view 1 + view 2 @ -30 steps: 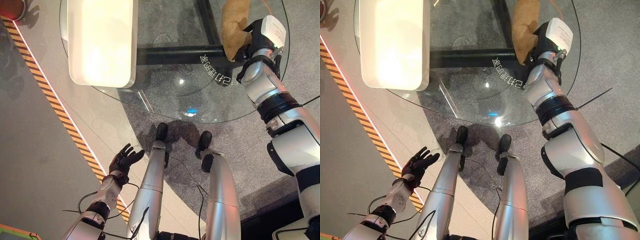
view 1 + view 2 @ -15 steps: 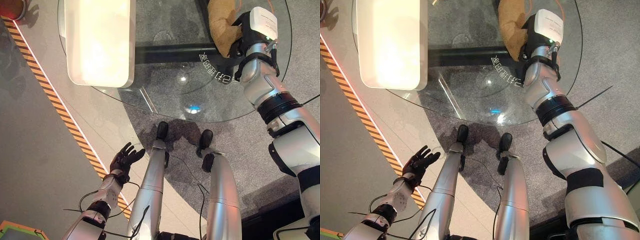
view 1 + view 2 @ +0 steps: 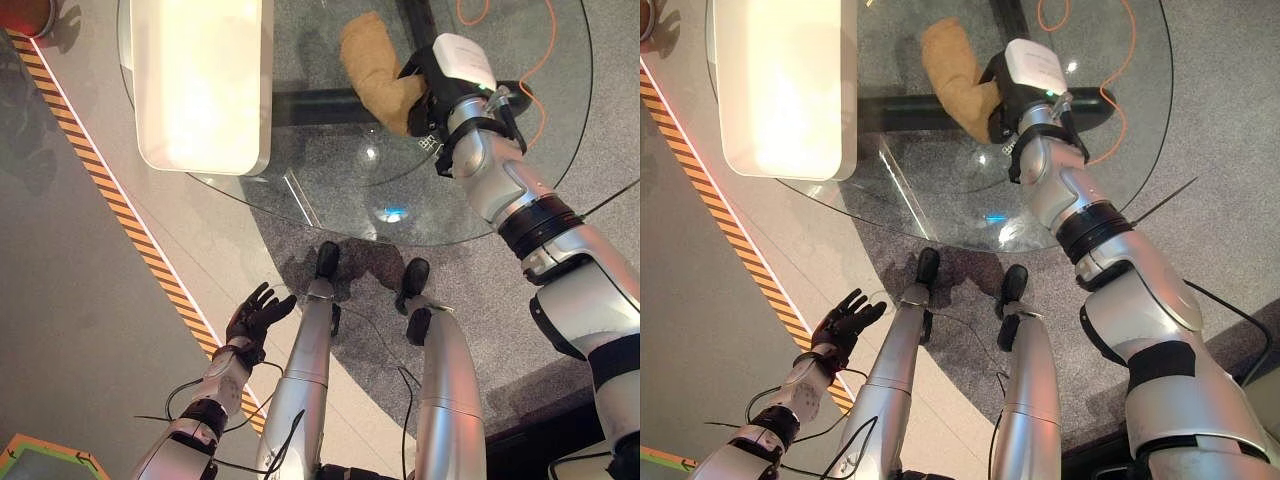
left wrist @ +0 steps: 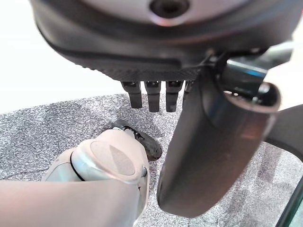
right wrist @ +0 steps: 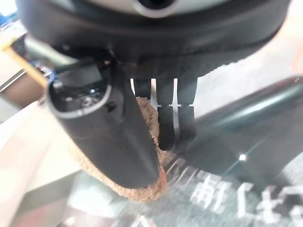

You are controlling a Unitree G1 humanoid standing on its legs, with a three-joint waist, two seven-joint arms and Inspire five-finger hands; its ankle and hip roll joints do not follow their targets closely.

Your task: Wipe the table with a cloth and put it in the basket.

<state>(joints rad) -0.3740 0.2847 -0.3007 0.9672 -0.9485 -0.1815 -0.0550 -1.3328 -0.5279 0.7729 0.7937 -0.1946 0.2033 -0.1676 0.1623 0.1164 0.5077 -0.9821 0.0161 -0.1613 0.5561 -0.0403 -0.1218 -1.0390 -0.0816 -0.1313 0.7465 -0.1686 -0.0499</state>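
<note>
A tan cloth (image 3: pixel 368 62) lies bunched on the round glass table (image 3: pixel 330 190), right of the middle. My right hand (image 3: pixel 418 82) is on the cloth's right end. In the right wrist view the cloth (image 5: pixel 147 123) sits between the thumb (image 5: pixel 118 137) and the curled fingers (image 5: pixel 170 120), down against the glass. A white oblong basket (image 3: pixel 205 165) stands on the table's left part. My left hand (image 3: pixel 256 316) hangs low beside the table over the floor, open, with straight fingers (image 4: pixel 149 97) and nothing in it.
A black frame bar (image 3: pixel 310 105) runs under the glass. An orange cable (image 3: pixel 500 15) shows within the glass table's outline, at its right part. Black-and-orange striped tape (image 3: pixel 110 190) crosses the floor on the left. A red object (image 3: pixel 25 12) sits at the far left corner.
My right hand has slid the cloth leftward across the glass, toward the table's middle. The left hand has stayed where it was.
</note>
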